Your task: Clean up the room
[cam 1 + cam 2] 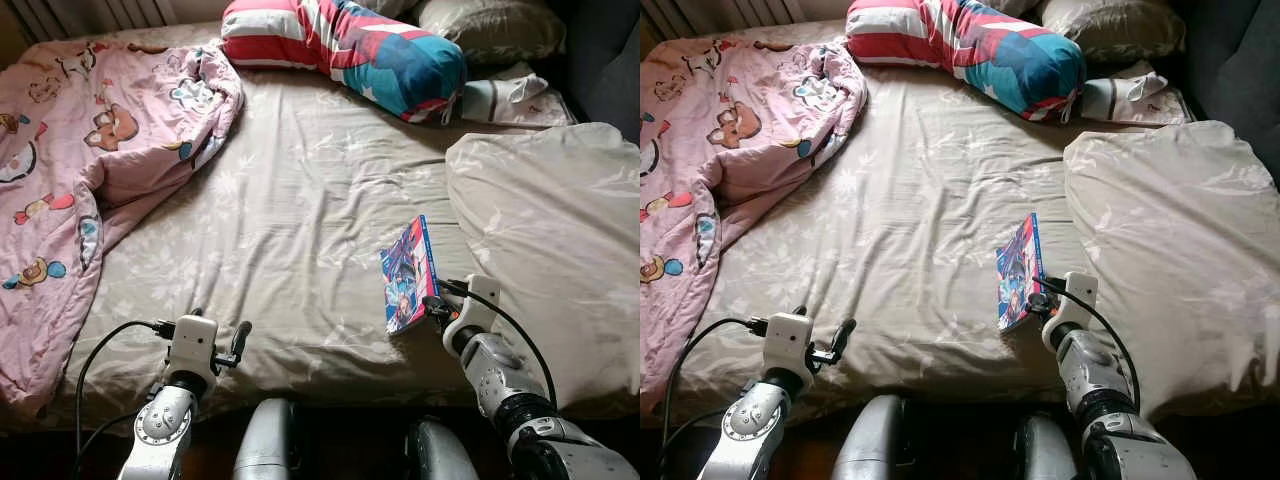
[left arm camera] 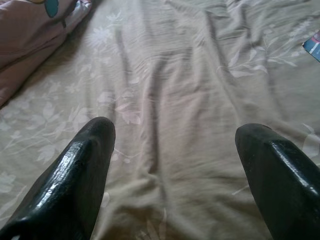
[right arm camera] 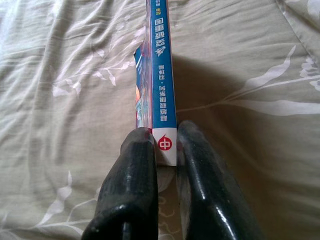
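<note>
Right gripper pinches a book by its spine on the bed; left gripper hovers, fingers spread wide, empty.

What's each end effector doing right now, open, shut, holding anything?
Left end effector: open, holding nothing, over the bedsheet.
Right end effector: shut on the book, clamped at its spine end.

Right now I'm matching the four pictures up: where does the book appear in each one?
Left eye view: book, right of centre, held on edge by the right claw.
Right eye view: right of centre, by the same claw.
Left wrist view: only a blue corner at the right edge.
Right wrist view: centre, spine between the fingers.
Shared landmark: the beige leaf-print sheet.
</note>
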`<state>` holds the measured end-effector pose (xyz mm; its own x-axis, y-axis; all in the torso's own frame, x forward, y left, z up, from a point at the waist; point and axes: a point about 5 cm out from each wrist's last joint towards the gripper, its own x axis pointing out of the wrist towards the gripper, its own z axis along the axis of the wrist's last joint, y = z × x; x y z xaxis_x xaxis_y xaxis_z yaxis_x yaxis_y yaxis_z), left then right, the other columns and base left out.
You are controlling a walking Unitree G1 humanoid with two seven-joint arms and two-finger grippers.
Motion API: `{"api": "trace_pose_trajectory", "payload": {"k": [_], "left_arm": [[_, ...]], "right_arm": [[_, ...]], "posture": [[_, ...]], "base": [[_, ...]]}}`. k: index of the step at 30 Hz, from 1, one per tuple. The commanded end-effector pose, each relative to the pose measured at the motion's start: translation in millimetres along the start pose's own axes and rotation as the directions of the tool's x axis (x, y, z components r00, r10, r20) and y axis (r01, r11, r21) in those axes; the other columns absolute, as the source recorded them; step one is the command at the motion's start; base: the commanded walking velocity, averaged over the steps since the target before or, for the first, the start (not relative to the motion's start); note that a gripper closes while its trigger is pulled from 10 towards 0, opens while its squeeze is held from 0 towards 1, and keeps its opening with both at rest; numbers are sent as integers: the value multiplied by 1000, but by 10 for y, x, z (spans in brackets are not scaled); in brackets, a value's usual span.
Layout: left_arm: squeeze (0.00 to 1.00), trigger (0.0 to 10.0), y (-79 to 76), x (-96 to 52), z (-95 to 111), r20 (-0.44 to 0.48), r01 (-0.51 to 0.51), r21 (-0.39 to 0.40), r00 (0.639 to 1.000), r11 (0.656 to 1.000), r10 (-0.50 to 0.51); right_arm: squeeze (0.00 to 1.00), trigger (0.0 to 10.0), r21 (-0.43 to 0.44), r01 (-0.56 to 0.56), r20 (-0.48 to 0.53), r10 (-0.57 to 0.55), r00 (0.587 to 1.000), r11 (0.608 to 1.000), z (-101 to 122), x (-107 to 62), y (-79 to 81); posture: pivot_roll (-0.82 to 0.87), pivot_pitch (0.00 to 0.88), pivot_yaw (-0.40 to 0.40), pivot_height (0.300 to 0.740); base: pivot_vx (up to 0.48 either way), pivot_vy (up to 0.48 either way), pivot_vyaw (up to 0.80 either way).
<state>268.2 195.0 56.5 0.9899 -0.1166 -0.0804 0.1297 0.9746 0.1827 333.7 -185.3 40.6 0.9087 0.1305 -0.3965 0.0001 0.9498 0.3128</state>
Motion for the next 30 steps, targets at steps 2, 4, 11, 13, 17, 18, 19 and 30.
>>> {"api": "trace_pose_trajectory", "payload": {"k": [2, 4, 11, 13, 17, 18, 19, 30], "left_arm": [[0, 10000, 41, -70, -82, -41, 1, 8, 999, 1000, -1], [0, 10000, 53, -73, -84, -43, 0, 9, 999, 1000, 0], [0, 10000, 63, -73, -84, -45, -3, 10, 999, 1000, 3], [0, 10000, 63, -71, -83, -45, -3, 10, 999, 1000, 4], [0, 10000, 64, -70, -83, -45, -4, 10, 999, 1000, 4], [0, 10000, 63, -69, -83, -46, -4, 10, 999, 1000, 5], [0, 10000, 61, -67, -84, -46, -4, 10, 999, 1000, 4], [0, 10000, 30, -46, -76, -44, -1, 5, 999, 1000, 1]], "right_arm": [[0, 10000, -24, 2, 0, -2, 1000, 1000, 3, 7, 14], [0, 10000, -26, 3, 0, -3, 1000, 1000, 2, 8, 16], [24, 10000, -34, 14, 4, -14, 1000, 999, 1, 7, 10], [169, 10000, -33, 17, 10, -17, 1000, 999, 6, 6, 4], [714, 10000, -29, 17, 15, -17, 1000, 999, 9, 5, 3], [831, 10000, -30, 21, 14, -21, 1000, 999, 8, 3, -6], [835, 10000, -31, 30, 16, -29, 999, 999, 12, 0, -20], [0, 10000, -74, 188, 118, -179, 977, 979, 200, -32, -189]], "posture": [[58, 264, 106, 660], [59, 264, 107, 660], [58, 263, 106, 660], [59, 263, 107, 660], [58, 264, 107, 660], [57, 264, 107, 660], [59, 264, 108, 660], [55, 260, 107, 660]], "base": [[0, 0, 0], [0, 0, 0], [0, 0, 0], [0, 0, 0], [0, 0, 0], [0, 0, 0], [0, 0, 0], [0, 0, 0]]}}
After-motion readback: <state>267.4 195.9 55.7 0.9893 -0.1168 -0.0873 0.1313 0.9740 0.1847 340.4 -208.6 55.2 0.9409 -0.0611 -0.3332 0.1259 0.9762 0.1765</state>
